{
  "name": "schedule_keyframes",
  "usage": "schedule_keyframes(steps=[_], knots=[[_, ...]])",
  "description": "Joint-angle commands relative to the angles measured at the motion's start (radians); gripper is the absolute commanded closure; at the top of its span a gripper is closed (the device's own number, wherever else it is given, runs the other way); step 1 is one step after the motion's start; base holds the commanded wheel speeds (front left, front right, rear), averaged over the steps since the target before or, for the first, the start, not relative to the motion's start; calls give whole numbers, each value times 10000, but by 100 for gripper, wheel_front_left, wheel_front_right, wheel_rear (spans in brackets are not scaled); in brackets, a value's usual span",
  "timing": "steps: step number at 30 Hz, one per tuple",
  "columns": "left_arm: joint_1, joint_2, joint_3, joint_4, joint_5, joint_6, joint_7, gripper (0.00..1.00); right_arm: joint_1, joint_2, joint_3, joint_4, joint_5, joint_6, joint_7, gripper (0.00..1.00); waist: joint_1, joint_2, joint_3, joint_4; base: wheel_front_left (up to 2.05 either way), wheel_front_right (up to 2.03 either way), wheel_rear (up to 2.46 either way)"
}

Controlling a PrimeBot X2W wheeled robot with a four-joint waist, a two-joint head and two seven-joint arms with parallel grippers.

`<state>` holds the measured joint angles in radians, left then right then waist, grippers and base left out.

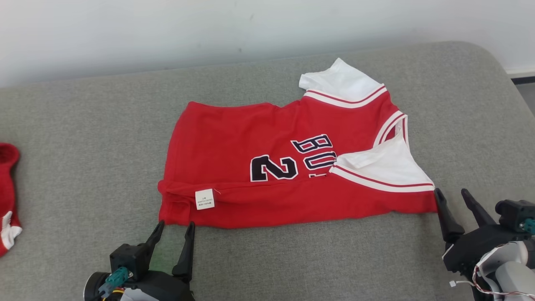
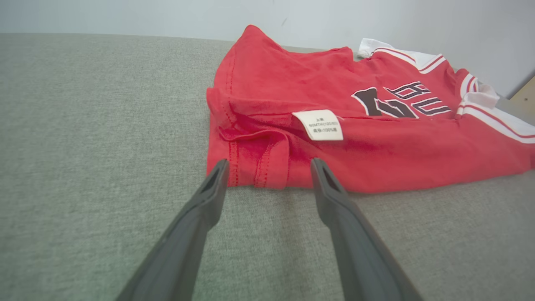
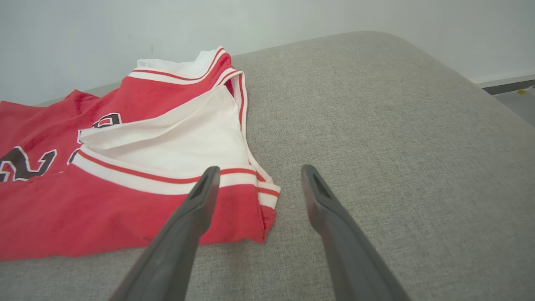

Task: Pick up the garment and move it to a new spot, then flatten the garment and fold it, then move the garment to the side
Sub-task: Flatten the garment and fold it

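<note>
On the grey cushion (image 1: pixel 83 125), at the far left, another red cloth (image 1: pixel 8 196) is lying well apart from the work. Next to the right, the left gripper (image 1: pixel 176 224) is hovering just at the near left corner of the jersey (image 1: pixel 234 138). Its fingers are standing spread and are pinching nothing. The jersey is lying in the middle of the cushion, hem to the left and collar to the right. Its near long edge is lying turned over onto the body, so the white label (image 1: pixel 205 199) is showing (I think it belongs to the inner seam), and one white sleeve (image 1: pixel 384 167) is covering part of the letters. At the right, the right gripper (image 1: pixel 451 192) is waiting at the near right corner, also spread and empty. I am judging that the two grippers are standing at both ends of this edge because a long fold is needing both corners carried together. The first lengthwise fold is looking done; the next fold is not yet begun.
</note>
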<state>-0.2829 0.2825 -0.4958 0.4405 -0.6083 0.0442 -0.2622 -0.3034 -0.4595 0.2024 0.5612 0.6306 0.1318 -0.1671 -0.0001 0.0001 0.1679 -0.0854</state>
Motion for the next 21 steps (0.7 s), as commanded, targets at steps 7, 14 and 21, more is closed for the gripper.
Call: schedule_keyframes(steps=[7,14,21], knots=[[-352,86,-41,469,534,343,-28,0,-307,364,71,478,-281,-24,54,0,1,-1,261,-181,0,0,0],[-855,186,-109,1051,1080,712,-31,0,-670,571,245,1064,-359,-24,-1,0,1,-1,447,-134,0,0,0],[-888,245,35,1364,1059,715,-33,0,-1010,713,450,1633,-368,-24,-110,0,1,-1,588,-184,0,0,0]])
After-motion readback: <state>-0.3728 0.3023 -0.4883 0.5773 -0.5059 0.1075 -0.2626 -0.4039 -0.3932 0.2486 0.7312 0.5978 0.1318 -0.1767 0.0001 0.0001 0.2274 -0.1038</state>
